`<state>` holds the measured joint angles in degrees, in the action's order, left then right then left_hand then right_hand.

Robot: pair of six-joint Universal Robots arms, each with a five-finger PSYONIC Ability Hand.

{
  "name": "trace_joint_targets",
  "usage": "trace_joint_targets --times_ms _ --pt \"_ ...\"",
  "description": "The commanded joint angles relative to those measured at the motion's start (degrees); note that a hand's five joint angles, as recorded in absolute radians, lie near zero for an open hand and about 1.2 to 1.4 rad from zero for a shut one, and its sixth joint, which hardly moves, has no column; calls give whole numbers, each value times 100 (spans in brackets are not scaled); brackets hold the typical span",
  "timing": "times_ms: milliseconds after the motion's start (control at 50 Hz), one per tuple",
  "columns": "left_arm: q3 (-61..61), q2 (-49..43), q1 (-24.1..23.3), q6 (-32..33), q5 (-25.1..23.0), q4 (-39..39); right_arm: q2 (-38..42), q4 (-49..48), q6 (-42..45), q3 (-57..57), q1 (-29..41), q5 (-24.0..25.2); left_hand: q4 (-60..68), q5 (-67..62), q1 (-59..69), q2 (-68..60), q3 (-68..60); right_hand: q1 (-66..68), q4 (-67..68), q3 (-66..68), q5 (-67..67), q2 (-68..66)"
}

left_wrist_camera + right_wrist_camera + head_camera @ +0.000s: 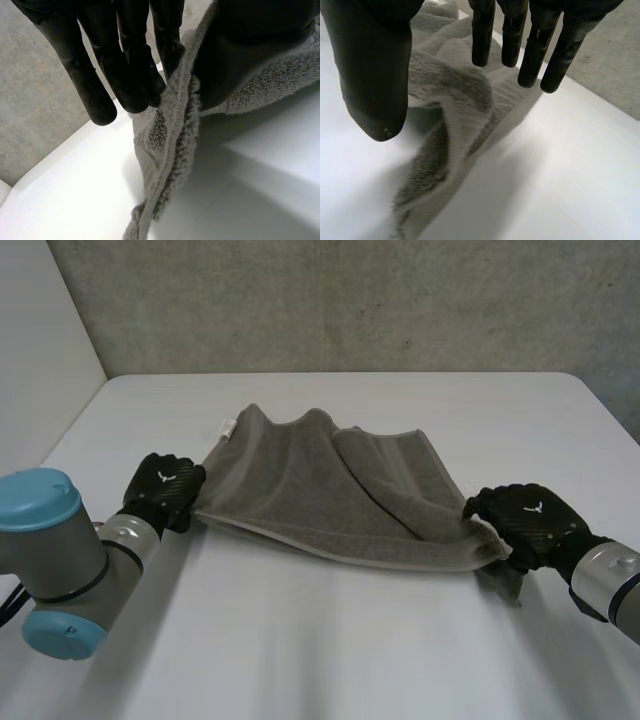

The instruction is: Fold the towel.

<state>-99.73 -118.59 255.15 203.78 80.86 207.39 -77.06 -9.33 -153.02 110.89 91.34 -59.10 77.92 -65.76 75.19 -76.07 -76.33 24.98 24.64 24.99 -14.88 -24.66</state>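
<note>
— Where is the towel (pixel 300 490) at this moment?

— It is spread between the two hands over the white bench (pixel 320 650), and it is partly doubled on itself. The left hand (pixel 163 488) pinches the left edge between straight fingers (pixel 125 75) and thumb, close to the hem.

— What can go wrong from here?

— On the left, such a thin pinch may let the hem slide out if the arms pull apart. In the middle, the loose layers may shift, and the fold would come out crooked. The right hand (pixel 522 520) is open at the right end, thumb and fingers wide apart, and its fingertips stand clear of the cloth. I think this end could drop first.
</note>
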Motion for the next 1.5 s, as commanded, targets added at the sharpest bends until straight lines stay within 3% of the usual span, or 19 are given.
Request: trace_joint_targets --times_ms 20,160,380,420,540,580,680,720,780,900,1020,1160,1400,1500 --pt "-3 37 157 -5 0 -58 138 -236 -18 -6 -107 -40 208 -424 481 -393 -367 361 395 360 -371 -393" --pt "-11 38 193 -5 0 -120 542 -368 -570 -102 -107 -40 208 -424 481 -393 -367 1133 1167 1132 -1143 -1165" --pt "-20 55 184 -5 9 -129 771 -350 -1195 -173 -72 -49 208 -424 481 -393 -367 1201 1235 1200 -1211 -1233" --pt "-11 55 193 -5 9 -129 771 -359 -1195 -164 -81 -49 208 -424 481 -393 -367 1623 1656 1621 -1632 -1654" --pt "32 134 237 21 0 -181 710 -359 -1195 -330 -151 -76 208 -424 481 -393 -367 5493 5527 5491 -5503 -5524" --pt "32 213 272 65 -9 -225 683 -315 -1187 -472 -186 -93 208 -424 481 -393 -367 5502 5536 5501 -5512 -5534" --pt "-3 802 299 65 -9 -322 121 -104 -1125 -832 -204 -84 208 -424 481 -393 -367 5502 5536 5501 -5512 -5534" --pt "-55 1467 290 39 -9 -340 -614 193 -1134 -1094 -169 -15 208 -424 481 -393 -367 5502 5536 5501 -5512 -5534" --pt "-55 2004 246 39 -18 -383 -1099 658 -1134 -1437 -178 47 208 -424 481 -393 -367 5502 5536 5501 -5512 -5534" --pt "-20 2622 237 56 -35 -841 -1567 1478 -1020 -2001 -178 127 208 -424 481 -393 -367 5502 5536 5501 -5512 -5534" --pt "85 2973 298 74 -403 -1665 -1769 2418 -18 -2572 -186 135 208 -424 481 -393 -367 5502 5536 5501 -5512 -5534" --pt "120 2860 334 83 -808 -1931 -1393 2919 1063 -2651 -73 -5 208 -424 481 -393 -367 5502 5536 5501 -5512 -5534" --pt "788 1453 360 91 -809 -1966 59 2761 1099 -3117 253 12 208 -424 481 -393 -367 5502 5536 5501 -5512 -5534" --pt "1360 802 369 83 -800 -1966 761 2498 1090 -3696 499 -233 208 -424 481 -393 -367 5502 5536 5501 -5512 -5534"
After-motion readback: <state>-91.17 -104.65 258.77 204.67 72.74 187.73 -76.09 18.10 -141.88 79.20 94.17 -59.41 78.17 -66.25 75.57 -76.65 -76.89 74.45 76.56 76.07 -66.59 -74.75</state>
